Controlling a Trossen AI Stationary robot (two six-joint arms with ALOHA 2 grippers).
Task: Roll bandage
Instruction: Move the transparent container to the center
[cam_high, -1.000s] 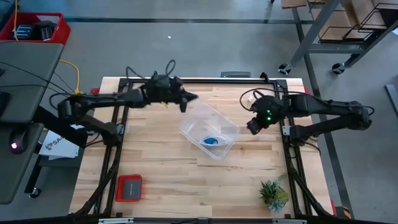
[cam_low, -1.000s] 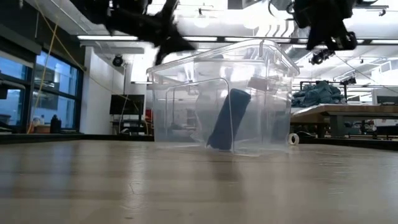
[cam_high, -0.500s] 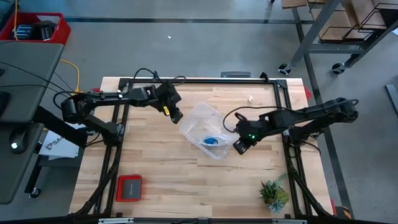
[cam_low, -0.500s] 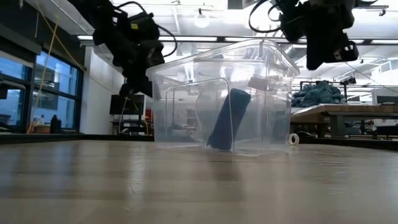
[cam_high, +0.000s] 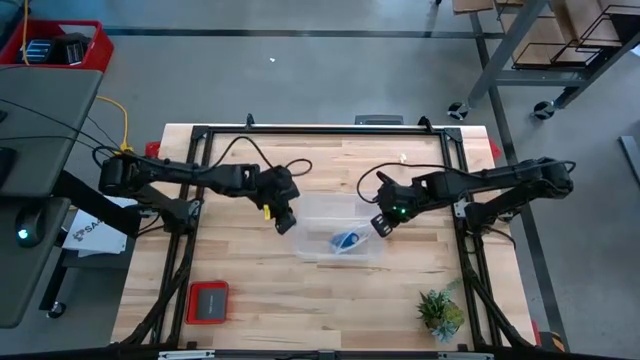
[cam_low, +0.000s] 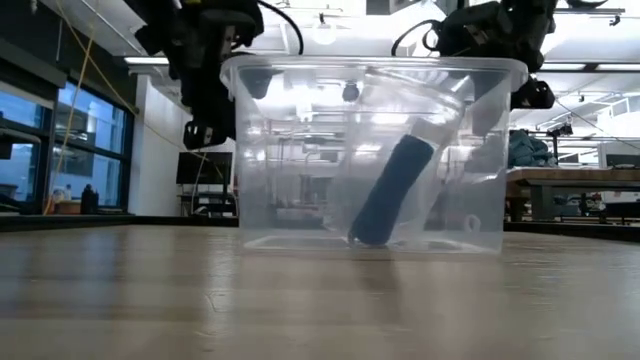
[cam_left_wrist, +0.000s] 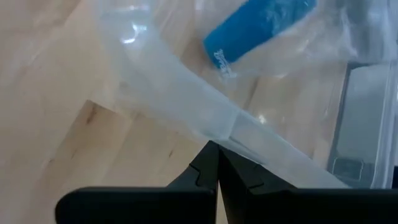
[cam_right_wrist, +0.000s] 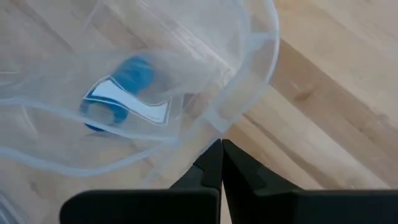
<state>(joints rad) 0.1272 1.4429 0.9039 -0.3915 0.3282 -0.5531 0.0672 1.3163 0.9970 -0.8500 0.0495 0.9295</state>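
The bandage (cam_high: 346, 240), a blue roll, leans tilted inside the clear tub (cam_high: 312, 208) near the table's (cam_high: 250, 290) middle. The left gripper (cam_high: 283, 222) is at the tub's left rim and the right gripper (cam_high: 381, 224) at its right rim. Both pairs of fingers are pressed closed, gripping nothing.

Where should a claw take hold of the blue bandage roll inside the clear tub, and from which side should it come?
Probably its upper end, from above through the open top. The bandage stands tilted against the wall of the tub, so that end sits clear of the floor, and the walls block any sideways approach. Both claws, left and right, are shut at the rim.
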